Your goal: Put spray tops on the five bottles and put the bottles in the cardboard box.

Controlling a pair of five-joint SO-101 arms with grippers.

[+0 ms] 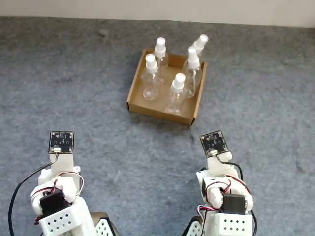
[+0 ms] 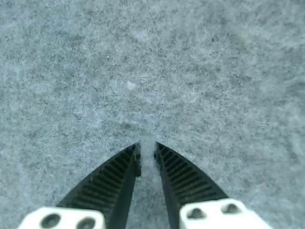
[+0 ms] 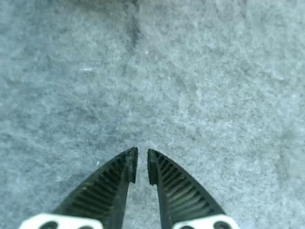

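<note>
A shallow cardboard box (image 1: 134, 87) lies on the grey carpet at the far middle of the high view. Several clear bottles with white spray tops stand in it, among them one at the front (image 1: 175, 93) and one at the left (image 1: 150, 76); a bottle at the back right (image 1: 198, 45) leans outward. Both arms are folded back at the near edge, well short of the box. The left gripper (image 2: 147, 152) hangs over bare carpet, shut with nothing between its fingers. The right gripper (image 3: 142, 159) is likewise shut and holds nothing.
Grey carpet (image 1: 74, 88) covers the whole surface around the box. A pale wall strip (image 1: 157, 10) runs along the far edge. The arms' bases and cables sit at the near corners.
</note>
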